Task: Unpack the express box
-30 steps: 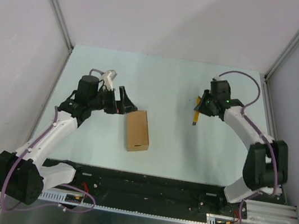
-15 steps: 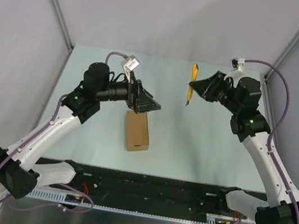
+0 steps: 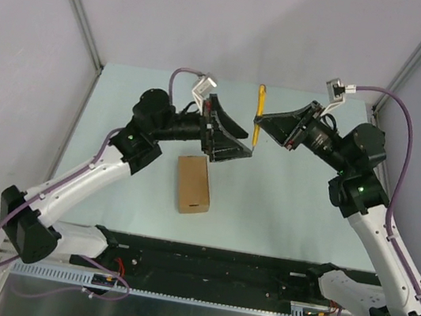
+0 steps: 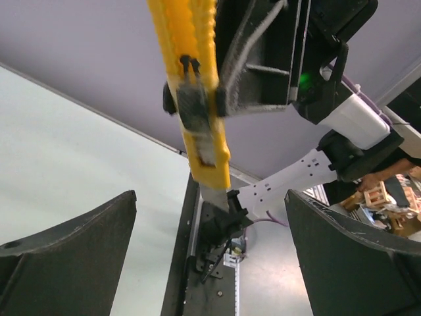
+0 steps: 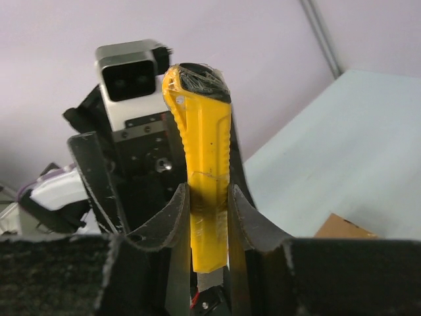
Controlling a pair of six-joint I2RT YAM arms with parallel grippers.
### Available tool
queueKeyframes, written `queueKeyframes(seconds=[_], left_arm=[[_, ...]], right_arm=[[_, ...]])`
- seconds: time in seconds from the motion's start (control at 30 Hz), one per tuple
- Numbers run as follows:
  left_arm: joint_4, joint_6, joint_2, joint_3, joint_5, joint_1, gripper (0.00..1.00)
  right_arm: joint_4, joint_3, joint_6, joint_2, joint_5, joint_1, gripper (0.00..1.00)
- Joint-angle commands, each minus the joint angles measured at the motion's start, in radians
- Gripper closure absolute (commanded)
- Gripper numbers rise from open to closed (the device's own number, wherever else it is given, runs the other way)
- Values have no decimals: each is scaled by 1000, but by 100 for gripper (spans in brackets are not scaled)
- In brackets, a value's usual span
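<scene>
Express box [image 3: 193, 185]: it is found lying flat on the table [image 3: 298, 212], ahead of the left arm's base, long axis pointing away from the bases. Its flaps appear shut, and it is touched by neither gripper.

Handling (judged): the box is taken to be light, with stiff edges but thin panels that are easily dented. The cardboard should not be slippery. It is best pinned or gripped across the short width near one end, so that the top seam is left free.

Right gripper [image 3: 261, 121]: it is clenched on the utility knife [image 3: 259, 110], which is held upright in the air beyond the box.

Left gripper [image 3: 248, 145]: it is released, jaws spread wide, raised and aimed at the knife from just beside it.

Obstruction: the open left fingers are crowded close to the knife's lower end.
</scene>
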Motion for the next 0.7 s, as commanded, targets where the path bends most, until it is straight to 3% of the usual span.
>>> queueKeyframes(seconds=[0.0,0.13,0.23,0.27,0.43,0.47,0.67], left_arm=[[72,-32,41,86,30,-40,1],[84,-30,58,114,39,-61,7],[90,-30,67,118,46,-70,20],[92,-32,65,112,43,-70,29],[95,-35,59,88,35,-69,54],[96,-35,58,83,29,-70,63],[98,-35,61,82,12,-70,83]], right_arm=[[90,19,24,-23,-47,37,93],[78,19,10,-32,-39,49,93],[72,18,7,-41,-38,54,93],[70,19,7,-43,-36,54,93],[68,18,5,-49,-52,52,94],[65,19,5,-48,-52,52,93],[39,19,-5,-57,-50,57,93]])
